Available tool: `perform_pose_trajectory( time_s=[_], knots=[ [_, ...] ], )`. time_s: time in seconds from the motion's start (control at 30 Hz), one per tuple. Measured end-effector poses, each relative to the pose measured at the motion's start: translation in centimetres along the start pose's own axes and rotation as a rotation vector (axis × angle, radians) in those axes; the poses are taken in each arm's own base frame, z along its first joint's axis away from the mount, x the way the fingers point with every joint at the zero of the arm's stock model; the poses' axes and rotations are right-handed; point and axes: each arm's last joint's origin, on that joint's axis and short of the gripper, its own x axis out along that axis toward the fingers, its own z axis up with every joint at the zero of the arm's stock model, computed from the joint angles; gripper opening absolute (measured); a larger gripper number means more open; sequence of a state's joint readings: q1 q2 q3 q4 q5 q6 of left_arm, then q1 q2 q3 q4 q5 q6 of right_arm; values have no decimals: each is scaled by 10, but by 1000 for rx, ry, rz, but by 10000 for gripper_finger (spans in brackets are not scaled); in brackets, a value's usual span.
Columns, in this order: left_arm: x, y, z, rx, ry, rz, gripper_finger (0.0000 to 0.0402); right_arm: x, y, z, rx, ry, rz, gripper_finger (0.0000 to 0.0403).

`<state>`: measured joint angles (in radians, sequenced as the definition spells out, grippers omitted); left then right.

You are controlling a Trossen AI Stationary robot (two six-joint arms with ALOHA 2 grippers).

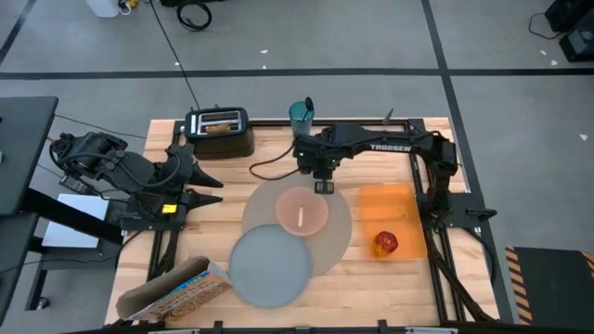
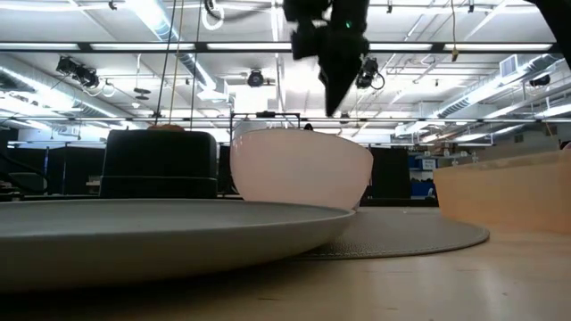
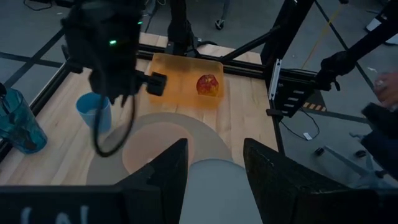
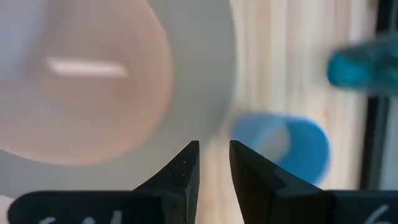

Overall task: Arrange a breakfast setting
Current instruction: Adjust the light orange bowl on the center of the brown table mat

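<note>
Grey-beige placemat [image 1: 339, 243] lies mid-table, with the grey plate [image 1: 269, 265] overlapping its near-left edge. On it sits the pink bowl [image 1: 302, 211]. Right gripper [image 1: 323, 186] hovers above the bowl's far rim, fingers slightly parted, empty. Left gripper [image 1: 215, 184] waits at the table's left, half open, holding nothing.

Pink bowl [image 1: 301, 211] sits upright on the round placemat [image 1: 341, 243]. Grey plate [image 1: 269, 265] overlaps the mat's edge; red apple [image 1: 386, 243] lies apart
</note>
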<state>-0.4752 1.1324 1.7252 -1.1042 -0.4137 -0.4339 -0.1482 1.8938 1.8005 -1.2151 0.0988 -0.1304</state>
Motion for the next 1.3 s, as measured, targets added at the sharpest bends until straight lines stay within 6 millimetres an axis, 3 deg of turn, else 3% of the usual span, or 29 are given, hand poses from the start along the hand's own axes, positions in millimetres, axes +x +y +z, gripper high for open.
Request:
perform_pose_trajectory(
  time_s=[0.2, 0.43, 0.6, 0.73, 1.1, 1.3],
  knots=[
    [2, -1, 0, 3, 5, 3, 164, 8, 46, 15, -66, -161, 102, 94],
    [14, -7, 0, 20, 30, 13, 164, 53, 79, 6, -75, -205, 109, 94],
    [22, -11, -1, 33, 60, -8, 164, 81, 81, -14, -80, -117, 38, 94],
    [24, -14, -2, 30, 73, -23, 164, 92, 81, -25, -93, -60, 27, 94],
    [24, -14, -2, 22, 72, -24, 164, 96, 58, -27, -40, -42, -138, 94],
    [24, -14, -2, 21, 72, -23, 164, 93, 54, -25, 22, -45, -117, 94]
  ],
)
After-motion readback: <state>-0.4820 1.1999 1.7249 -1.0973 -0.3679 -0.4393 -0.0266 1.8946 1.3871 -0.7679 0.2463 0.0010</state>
